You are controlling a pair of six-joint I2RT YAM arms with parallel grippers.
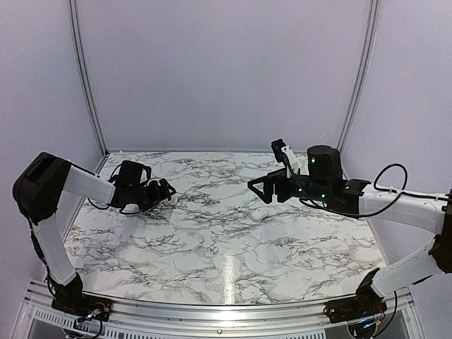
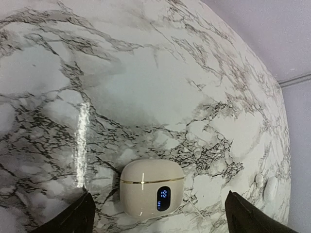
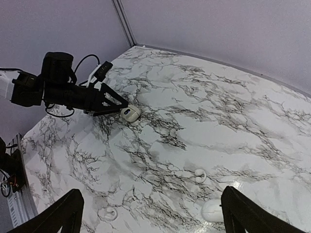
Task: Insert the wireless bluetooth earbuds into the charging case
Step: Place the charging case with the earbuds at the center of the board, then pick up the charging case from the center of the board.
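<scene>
The charging case [image 2: 151, 188] is a glossy white pebble with its lid closed and a blue display lit. It lies on the marble between the fingers of my open left gripper [image 2: 158, 216], apart from both. It also shows in the top view [image 1: 172, 200] and the right wrist view [image 3: 130, 114]. My left gripper [image 1: 164, 191] is low at the table's left. My right gripper [image 1: 260, 186] is open, empty and raised. Below it lies a white oval case [image 3: 212, 210], also in the top view [image 1: 260, 212]. Two smaller ring-like white pieces [image 3: 200, 175] [image 3: 108, 213] lie nearby.
The marble tabletop [image 1: 304, 240] is bounded by purple walls at the back and sides and a metal rail at the near edge. The left arm's cable loops beside its wrist [image 1: 106, 205].
</scene>
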